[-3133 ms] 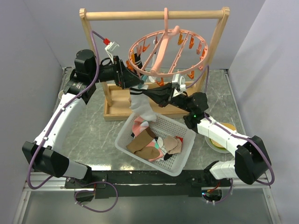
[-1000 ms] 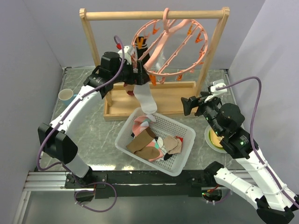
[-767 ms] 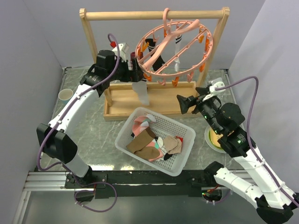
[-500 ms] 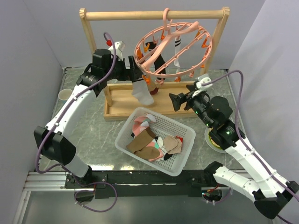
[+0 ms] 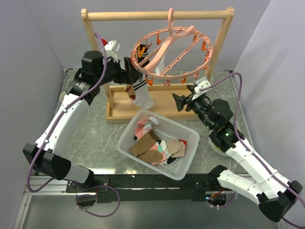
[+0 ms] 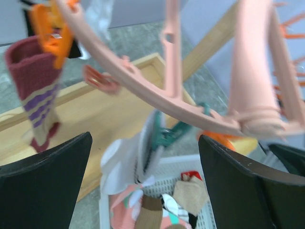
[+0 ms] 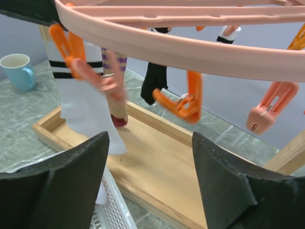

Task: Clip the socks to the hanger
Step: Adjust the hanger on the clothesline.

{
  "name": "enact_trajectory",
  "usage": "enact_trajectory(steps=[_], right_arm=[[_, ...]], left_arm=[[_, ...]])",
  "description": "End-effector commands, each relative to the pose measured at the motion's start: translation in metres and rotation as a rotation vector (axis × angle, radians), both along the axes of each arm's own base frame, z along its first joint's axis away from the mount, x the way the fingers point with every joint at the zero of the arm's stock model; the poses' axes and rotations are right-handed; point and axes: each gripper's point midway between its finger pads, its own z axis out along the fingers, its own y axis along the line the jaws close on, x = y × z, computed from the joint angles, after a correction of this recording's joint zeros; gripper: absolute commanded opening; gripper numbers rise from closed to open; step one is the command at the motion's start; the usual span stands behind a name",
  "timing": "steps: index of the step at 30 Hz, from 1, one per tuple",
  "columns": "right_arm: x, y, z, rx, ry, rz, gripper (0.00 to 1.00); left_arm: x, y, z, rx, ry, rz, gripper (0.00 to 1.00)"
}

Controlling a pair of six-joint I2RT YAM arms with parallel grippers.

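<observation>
Salmon-pink ring hanger [image 5: 172, 52] hangs from a wooden rack [image 5: 119, 15] at the bench's far edge, with a white striped sock [image 5: 143, 98] clipped on. More socks [image 5: 155, 145] fill a white basket [image 5: 189, 160]. Left pincer [image 5: 132, 71] and right pincer [image 5: 177, 101] both gape, holding nothing.

Soft, even light fell from overhead, bright and flat, leaving only faint shadows on the table [image 5: 95, 138]. In the left wrist view the hanger [image 6: 255, 57] was smeared and out of focus; the right wrist view looked crisper.
</observation>
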Motion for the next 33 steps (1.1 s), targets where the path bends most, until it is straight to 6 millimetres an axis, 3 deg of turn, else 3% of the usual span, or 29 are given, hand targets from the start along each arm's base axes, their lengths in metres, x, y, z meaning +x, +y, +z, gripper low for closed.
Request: enact_trajectory(steps=[1, 7, 13, 17, 25, 33], right_arm=[[-0.003, 0.006, 0.014, 0.048, -0.055, 0.03, 0.75], [0.002, 0.007, 0.018, 0.03, -0.08, 0.027, 0.72], [0.005, 0.009, 0.02, 0.034, -0.089, 0.028, 0.71], [0.007, 0.016, 0.021, 0.032, -0.098, 0.05, 0.7], [0.01, 0.018, 0.031, 0.035, -0.136, 0.051, 0.55], [0.009, 0.024, 0.031, 0.046, -0.119, 0.082, 0.4]], left_arm=[[-0.049, -0.013, 0.034, -0.045, -0.101, -0.231, 0.99], [-0.109, -0.026, 0.058, -0.095, -0.149, -0.521, 0.99], [-0.143, -0.039, 0.088, -0.192, -0.112, -0.721, 0.99], [-0.171, -0.069, 0.082, -0.233, -0.066, -0.856, 0.99], [-0.149, -0.112, 0.064, -0.25, 0.017, -0.861, 0.99], [-0.134, -0.138, 0.086, -0.298, -0.026, -0.867, 0.99]])
